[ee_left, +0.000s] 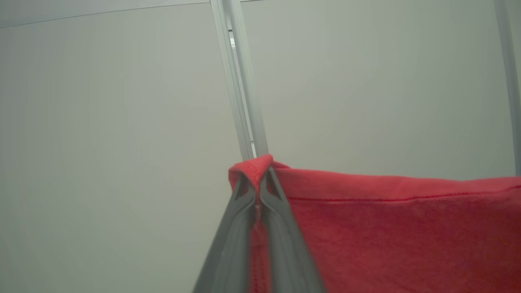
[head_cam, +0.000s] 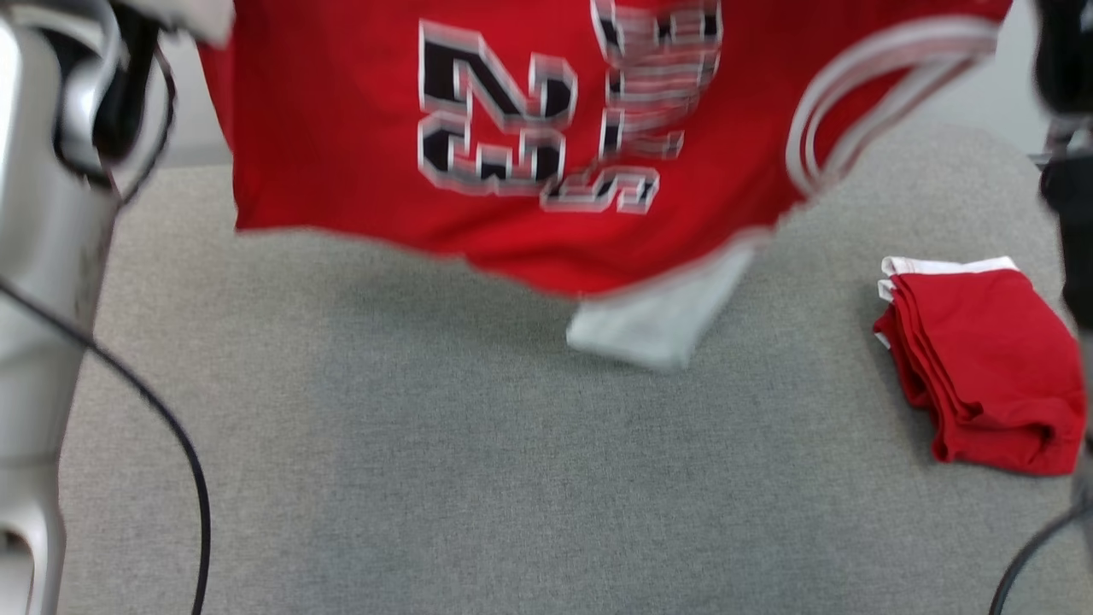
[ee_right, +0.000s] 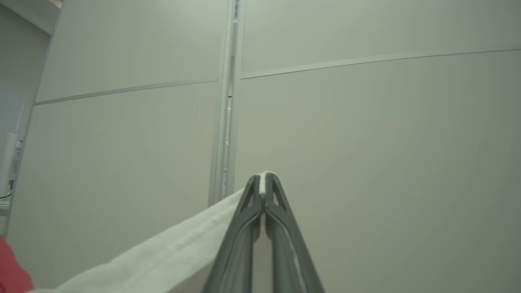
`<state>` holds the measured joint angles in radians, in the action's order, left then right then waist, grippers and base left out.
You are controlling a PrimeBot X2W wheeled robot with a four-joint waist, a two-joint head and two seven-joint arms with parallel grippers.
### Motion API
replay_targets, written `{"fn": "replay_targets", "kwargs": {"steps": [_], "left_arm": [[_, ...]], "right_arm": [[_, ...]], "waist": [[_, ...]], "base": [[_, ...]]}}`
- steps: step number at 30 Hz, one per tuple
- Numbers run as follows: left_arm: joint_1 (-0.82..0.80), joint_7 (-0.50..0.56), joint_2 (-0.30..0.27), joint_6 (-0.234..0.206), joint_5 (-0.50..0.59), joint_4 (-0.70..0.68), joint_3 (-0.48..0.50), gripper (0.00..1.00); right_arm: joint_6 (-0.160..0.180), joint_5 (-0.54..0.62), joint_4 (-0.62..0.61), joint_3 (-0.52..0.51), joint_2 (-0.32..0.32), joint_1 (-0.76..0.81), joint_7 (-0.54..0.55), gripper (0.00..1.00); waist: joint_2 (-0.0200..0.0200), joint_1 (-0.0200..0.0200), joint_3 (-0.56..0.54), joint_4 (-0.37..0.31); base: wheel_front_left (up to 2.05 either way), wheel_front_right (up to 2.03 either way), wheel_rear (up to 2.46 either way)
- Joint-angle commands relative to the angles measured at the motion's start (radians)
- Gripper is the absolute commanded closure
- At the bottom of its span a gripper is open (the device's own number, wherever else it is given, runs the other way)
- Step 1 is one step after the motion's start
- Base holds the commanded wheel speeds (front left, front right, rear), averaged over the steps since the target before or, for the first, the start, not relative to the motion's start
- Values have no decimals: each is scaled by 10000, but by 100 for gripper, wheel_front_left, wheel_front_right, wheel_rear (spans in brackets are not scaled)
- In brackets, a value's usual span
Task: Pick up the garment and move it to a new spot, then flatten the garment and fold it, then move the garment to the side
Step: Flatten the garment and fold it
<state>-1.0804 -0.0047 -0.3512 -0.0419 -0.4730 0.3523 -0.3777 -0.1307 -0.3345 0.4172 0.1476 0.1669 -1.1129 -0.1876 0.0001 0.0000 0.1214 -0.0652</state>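
- Left gripper (ee_left: 257,185) is pinching the red hem of the garment (ee_left: 386,236).
- The garment is hanging above the grey table (head_cam: 427,478), and it is likely handling as light, soft and limp.
- Right gripper (ee_right: 264,183) is pinching its white trim; hemmed edges are probably offering the firmest hold.

Bare grey tabletop (head_cam: 427,478) up front, hanging red jersey (head_cam: 341,128) curtaining the far side, folded red garment (head_cam: 990,367) at right

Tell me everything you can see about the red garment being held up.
The red garment looks like soft knit, printed with black, white-edged block characters, with white stripes at one opening. It hangs spread above the grey table, blurred. The left end effector pinches its red hem; the right end effector pinches a white edge.
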Motion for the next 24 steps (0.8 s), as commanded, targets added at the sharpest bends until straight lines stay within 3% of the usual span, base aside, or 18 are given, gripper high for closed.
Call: {"fn": "replay_targets", "kwargs": {"steps": [1,8,13,19,24], "left_arm": [[-697,-176,221,231,66,926,-111,100],[-2983,-1347,663,794,76,3874,14,100],[-4036,-2165,822,1223,-12,5483,85,100],[-3390,-2538,1255,1587,-214,6545,-87,100],[-1966,-2593,1550,1651,-448,6189,206,100]], "right_arm": [[-1,-25,908,-2,56,-794,-291,100],[-3,-11,3167,-446,-317,-3068,-781,100],[-3,37,3791,-835,-708,-3860,-785,100],[-3,-374,3952,-285,-841,-3038,-790,100],[-4,-1180,3160,178,-743,-1294,-791,100]], "waist": [[-1,0,264,-24],[-1,0,879,-190],[-1,0,1640,-368],[-1,0,2436,-206],[-1,0,2672,57]], "base": [[0,0,0],[0,0,0],[0,0,0],[0,0,0],[0,0,0]]}}
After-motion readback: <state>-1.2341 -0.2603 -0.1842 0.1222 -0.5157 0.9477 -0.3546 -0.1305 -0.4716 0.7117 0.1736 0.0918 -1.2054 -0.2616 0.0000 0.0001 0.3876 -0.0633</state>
